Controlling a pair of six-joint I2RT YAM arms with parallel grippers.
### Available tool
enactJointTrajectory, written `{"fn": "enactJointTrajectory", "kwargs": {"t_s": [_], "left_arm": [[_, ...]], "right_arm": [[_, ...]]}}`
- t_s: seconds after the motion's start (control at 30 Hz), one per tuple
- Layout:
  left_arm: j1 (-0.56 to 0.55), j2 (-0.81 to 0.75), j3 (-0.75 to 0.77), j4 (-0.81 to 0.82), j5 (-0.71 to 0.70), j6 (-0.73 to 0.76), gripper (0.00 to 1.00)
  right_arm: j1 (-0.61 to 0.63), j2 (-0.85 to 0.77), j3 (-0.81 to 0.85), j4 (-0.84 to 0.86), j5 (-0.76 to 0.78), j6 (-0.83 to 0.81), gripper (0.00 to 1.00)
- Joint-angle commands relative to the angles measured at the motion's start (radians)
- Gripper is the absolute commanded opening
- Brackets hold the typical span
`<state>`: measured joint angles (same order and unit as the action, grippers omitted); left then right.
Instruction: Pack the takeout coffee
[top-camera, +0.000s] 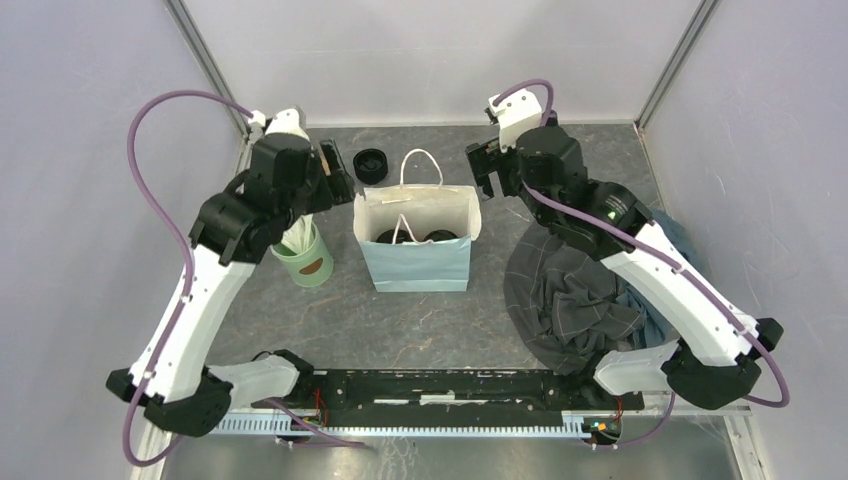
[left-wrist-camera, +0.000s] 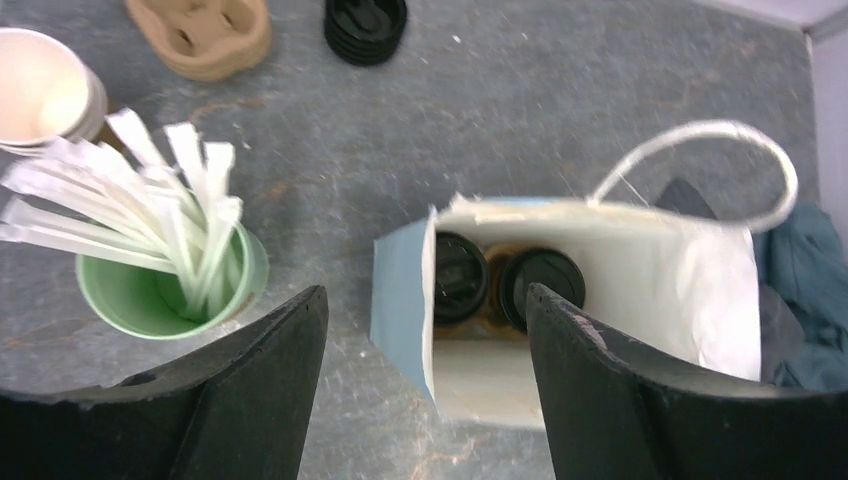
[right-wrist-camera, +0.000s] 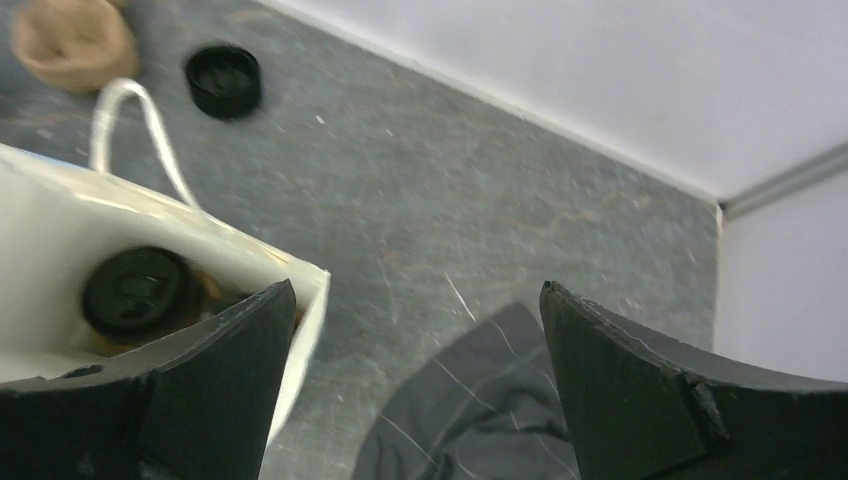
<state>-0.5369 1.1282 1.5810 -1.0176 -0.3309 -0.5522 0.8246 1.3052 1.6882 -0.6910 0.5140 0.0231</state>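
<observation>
**Task status.** Packing is judged not yet complete. Both takeout coffees, the first cup (left-wrist-camera: 460, 275) and the second cup (left-wrist-camera: 541, 285), stand upright side by side inside the paper bag (left-wrist-camera: 398, 300) with their black sip lids upward. Whether they touch cannot be told. No lidded brown cup shows outside the bag.

**Jaws.** The left jaws are spread above the bag's left edge with nothing between them. The right jaws are spread wide beside the bag's right edge, also empty.

**Remaining.** The bag mouth is open and its white cord handles (top-camera: 421, 165) are unheld. What is left is judged to be moving white sticks from the green cup into the bag with the left jaws.

**Surface.**
- The tabletop (top-camera: 420, 320) is dark grey, veined like stone and lightly scuffed.
- Left of the bag stands a green cup of white sticks (left-wrist-camera: 165, 300).
- Behind it lie a stack of black lids (left-wrist-camera: 365, 25), a pulp cup carrier (left-wrist-camera: 205, 35) and stacked open paper cups (left-wrist-camera: 40, 90).
- Right of the bag lies a heap of dark grey cloth (top-camera: 570, 300).

**Room.** Pale plain wall panels (top-camera: 420, 60) close in the rear and both sides, joined by metal posts at the rear corners.
</observation>
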Motion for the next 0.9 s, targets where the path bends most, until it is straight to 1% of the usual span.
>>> {"fn": "enactJointTrajectory", "kwargs": {"t_s": [0.0,0.07,0.13,0.27,0.33,0.5,0.67,0.87], "left_arm": [[0.069,0.095,0.117,-0.087,-0.087,0.005,0.79],[0.110,0.137,0.117,-0.136,-0.093,-0.004,0.75],[0.145,0.170,0.096,-0.177,-0.093,-0.006,0.66],[0.195,0.201,0.023,-0.157,-0.040,0.045,0.55],[0.200,0.226,0.005,-0.165,-0.029,0.059,0.52],[0.201,0.246,-0.059,-0.120,-0.092,0.104,0.52],[0.203,0.295,-0.078,-0.097,-0.183,0.157,0.55],[0.224,0.353,-0.079,-0.036,-0.203,0.210,0.55]], "right_arm": [[-0.001,-0.010,-0.032,-0.096,0.165,0.046,0.98],[-0.001,-0.050,-0.075,-0.084,0.177,0.038,0.98],[-0.001,-0.089,-0.119,-0.061,0.171,0.025,0.98],[-0.002,-0.139,-0.169,-0.053,0.164,0.004,0.98],[-0.001,-0.152,-0.189,-0.043,0.153,-0.014,0.98],[-0.002,-0.159,-0.200,-0.044,0.128,-0.050,0.98],[-0.002,-0.172,-0.222,-0.044,0.119,-0.055,0.98],[-0.002,-0.190,-0.235,-0.053,0.114,-0.051,0.98]]}}
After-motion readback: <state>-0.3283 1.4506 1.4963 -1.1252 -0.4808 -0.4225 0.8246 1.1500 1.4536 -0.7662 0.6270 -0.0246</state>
